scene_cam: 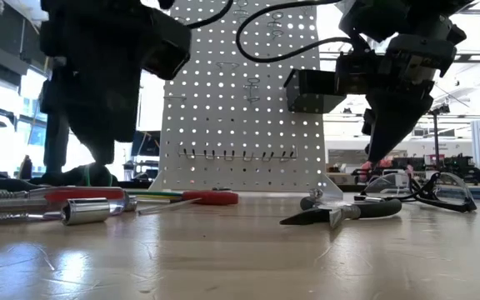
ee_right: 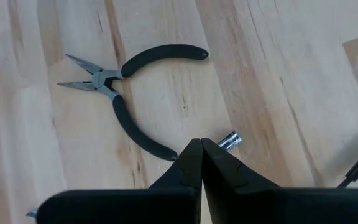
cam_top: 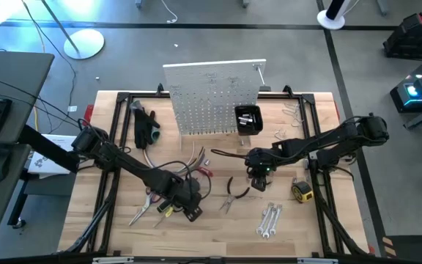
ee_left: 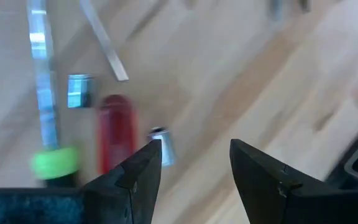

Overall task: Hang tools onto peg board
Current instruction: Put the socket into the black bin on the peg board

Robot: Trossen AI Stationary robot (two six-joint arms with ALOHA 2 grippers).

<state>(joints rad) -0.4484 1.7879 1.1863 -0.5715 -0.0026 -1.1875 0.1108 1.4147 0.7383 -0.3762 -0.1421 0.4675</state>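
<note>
Wooden surface (cam_top: 343, 220) ringed by a black frame (cam_top: 108, 183), bare planks along the lower edge of the high view.

At upper centre stands the white peg board (cam_top: 211, 99). Lower left, the left gripper (ee_left: 194, 165) hovers with jaws released over a red-handled screwdriver (ee_left: 115, 140), among cluttered tools. At centre, the right gripper (ee_right: 201, 163), jaws clenched and empty, hangs above black-handled pliers (ee_right: 129, 93). Wrenches (cam_top: 268, 220) lie lower right, long axes roughly up-down.

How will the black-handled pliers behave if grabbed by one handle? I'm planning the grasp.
The pliers lie flat on the table with handles spread, so the hinge looks loose: the free handle would probably swing. The thin curved grips look rubbery, so likely not slippery. The metal jaws may make the nose end dip.
</note>
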